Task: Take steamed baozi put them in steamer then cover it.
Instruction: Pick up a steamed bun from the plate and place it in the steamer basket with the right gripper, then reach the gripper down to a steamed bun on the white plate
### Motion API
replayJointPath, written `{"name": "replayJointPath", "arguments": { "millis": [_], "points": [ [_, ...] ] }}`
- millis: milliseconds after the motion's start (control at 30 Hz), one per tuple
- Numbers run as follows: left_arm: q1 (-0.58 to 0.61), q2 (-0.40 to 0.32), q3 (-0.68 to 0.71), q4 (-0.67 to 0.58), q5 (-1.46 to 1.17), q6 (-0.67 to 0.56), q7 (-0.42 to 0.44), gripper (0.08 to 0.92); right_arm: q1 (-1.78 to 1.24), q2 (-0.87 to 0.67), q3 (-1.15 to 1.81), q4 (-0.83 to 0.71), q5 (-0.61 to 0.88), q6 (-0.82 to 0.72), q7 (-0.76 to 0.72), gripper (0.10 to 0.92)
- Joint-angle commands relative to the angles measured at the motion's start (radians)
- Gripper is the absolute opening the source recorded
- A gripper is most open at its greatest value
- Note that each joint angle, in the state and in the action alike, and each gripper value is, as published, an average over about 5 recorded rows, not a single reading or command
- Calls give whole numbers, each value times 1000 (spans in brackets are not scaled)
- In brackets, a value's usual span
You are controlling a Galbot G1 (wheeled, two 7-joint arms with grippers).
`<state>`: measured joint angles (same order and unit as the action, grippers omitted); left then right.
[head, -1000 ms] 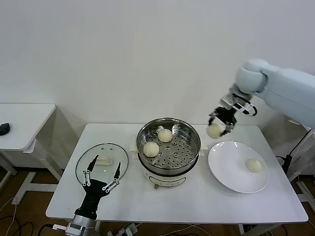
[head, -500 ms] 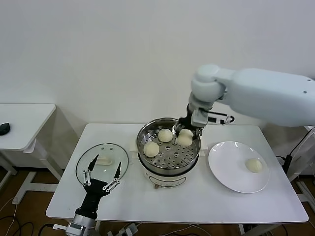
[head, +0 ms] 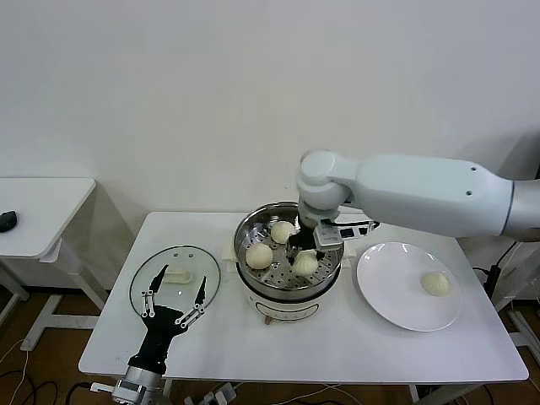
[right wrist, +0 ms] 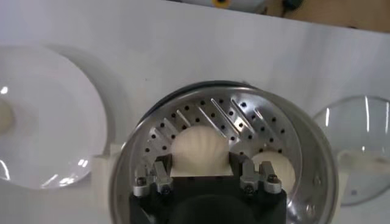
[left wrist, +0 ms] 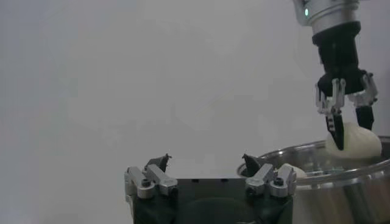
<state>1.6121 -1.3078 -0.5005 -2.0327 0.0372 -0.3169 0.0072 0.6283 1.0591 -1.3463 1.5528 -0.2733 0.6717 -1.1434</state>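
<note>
My right gripper (head: 304, 256) is shut on a cream-white baozi (head: 305, 263) and holds it low inside the shiny steel steamer (head: 327, 229), over its front right part. The right wrist view shows this baozi (right wrist: 200, 150) between the fingers above the perforated bottom (right wrist: 244, 122). Two more baozi (head: 259, 255) (head: 283, 231) lie in the steamer at left and back. One baozi (head: 435, 283) lies on the white plate (head: 392, 291). My left gripper (head: 175, 297) is open and empty at the table's front left, beside the glass lid (head: 175, 276).
The lid lies flat on the white table (head: 337, 346), left of the steamer, with its cream handle (head: 178, 275) up. A second small table (head: 38, 211) stands at far left with a dark object (head: 7, 220) on it. The wall is close behind.
My right arm carried the baozi from above the plate leftward over the steamer, then lowered it into the basket's front right. The left arm has not moved.
</note>
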Motion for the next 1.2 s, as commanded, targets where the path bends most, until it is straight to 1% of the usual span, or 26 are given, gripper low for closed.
{"name": "replayJointPath", "arguments": {
  "millis": [33,200,267,467,567,667,800,900,1033,1133,1200],
  "points": [
    [-1,2,-4,6,-4,-2,0,823,-79,36,15,-23,-85,70,12,663],
    [-4,1,-6,9,-7,-2,0,823,-112,45,23,-38,-104,66,16,674],
    [-4,1,-7,9,-8,-2,0,823,-118,48,25,-41,-111,66,18,691],
    [-4,1,-12,12,-10,-2,0,823,-115,34,38,-37,-111,66,23,807],
    [-4,1,-13,14,-10,-2,0,823,-108,8,70,-29,-98,61,20,821],
    [-4,0,-13,14,-10,-2,0,823,-90,-43,142,-34,-52,30,-9,822],
    [-4,0,-12,14,-9,-2,0,823,-41,-146,239,-85,84,-93,-108,823],
    [-4,0,-11,13,-9,-2,1,823,1,-238,255,-155,206,-243,-165,823],
    [-4,0,-9,10,-8,-1,1,823,20,-356,253,-290,362,-477,-211,823],
    [-3,1,-7,8,-7,0,1,823,7,-412,245,-397,407,-587,-237,823],
    [-3,0,-5,7,-6,1,1,823,-14,-438,228,-479,403,-603,-241,823]
  ]
}}
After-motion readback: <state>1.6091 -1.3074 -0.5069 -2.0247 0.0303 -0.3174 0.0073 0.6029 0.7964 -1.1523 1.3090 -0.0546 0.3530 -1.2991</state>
